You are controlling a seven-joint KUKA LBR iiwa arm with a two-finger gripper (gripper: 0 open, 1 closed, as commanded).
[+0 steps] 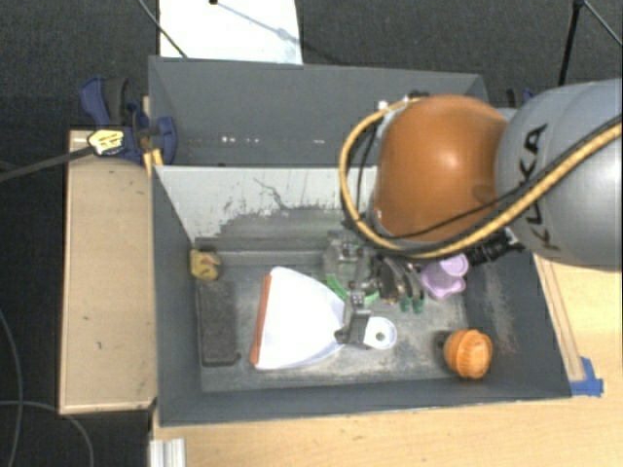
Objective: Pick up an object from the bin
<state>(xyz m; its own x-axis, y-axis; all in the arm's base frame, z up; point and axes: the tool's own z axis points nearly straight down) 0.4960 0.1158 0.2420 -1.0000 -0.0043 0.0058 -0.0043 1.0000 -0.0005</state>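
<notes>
With the fingers [345,335] low at the handle joining the white wedge [292,321] and small white ring [379,336] in the middle of the bin [370,402], open or closed I cannot tell, they may well grasp it.

Arm [574,183]: grey rounded housing, smooth finish, black "KUKA" lettering [537,178] on side. Wrist: glossy orange cover [438,163], dome-shaped. Cables [355,154]: black + yellow-braided bundle, looped round cover perimeter and routed across the grey housing. Tool [352,321]: small grey metal assy below cover, w/ green parts and dark fittings; finer detail not resolvable.
</notes>
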